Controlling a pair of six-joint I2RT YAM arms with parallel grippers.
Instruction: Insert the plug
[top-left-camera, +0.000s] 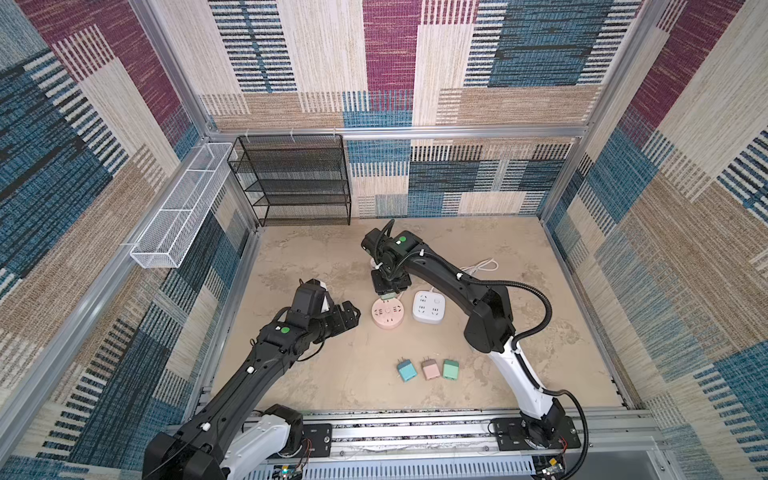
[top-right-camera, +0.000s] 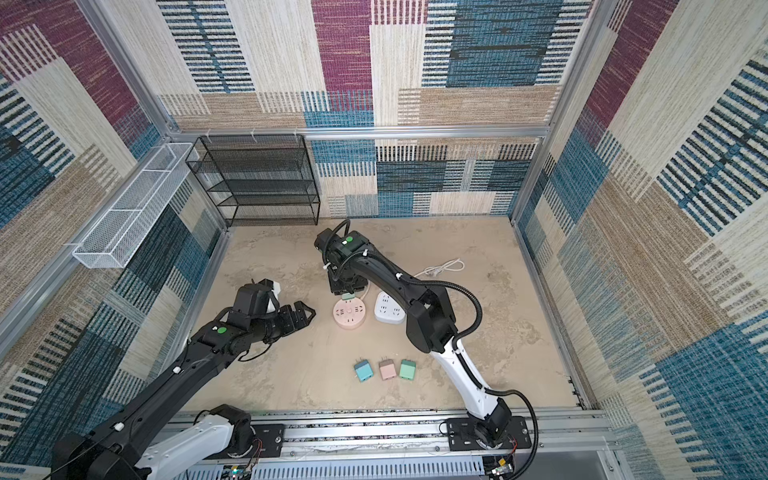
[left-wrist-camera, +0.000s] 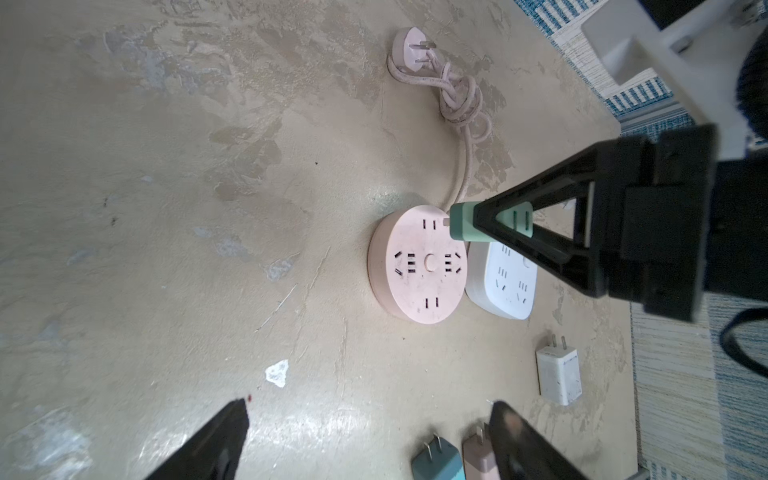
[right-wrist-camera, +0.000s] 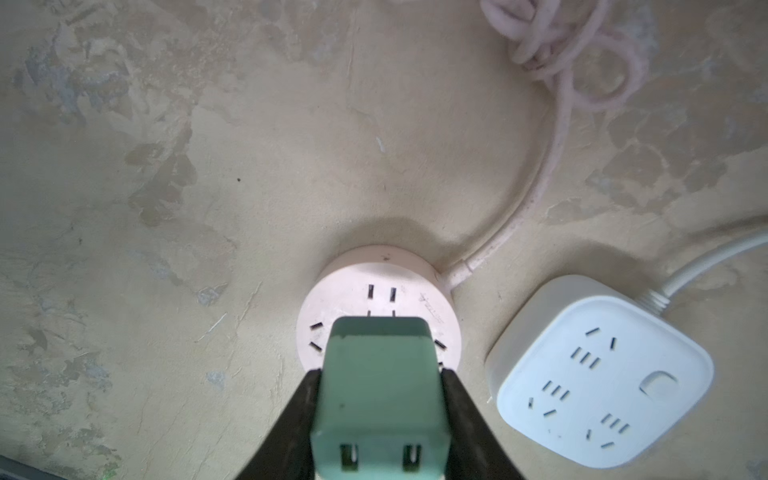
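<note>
Right now the insertion step is under way: the right gripper (right-wrist-camera: 380, 374) is pinching the mint-green plug (right-wrist-camera: 374, 415) by its two flat sides and is holding it prongs-down over the pink round socket strip (right-wrist-camera: 353, 291), which is lying flat on the table just beside the white square strip (right-wrist-camera: 602, 374). The prongs (right-wrist-camera: 393, 312) are pointing at the two-slot outlet (right-wrist-camera: 381, 293) on the strip's far edge; in the right wrist view their tips are sitting just short of the slots, and I cannot tell whether they are touching the face. The left gripper (left-wrist-camera: 370, 405) is hovering near the pink strip with its jaws spread wide, gripping nothing. To my judgement the next move is calling for a small shift to line both prongs up with the slots, then a straight downward press, perhaps with the left gripper steadying the light strip so that it is not sliding or tipping.
</note>
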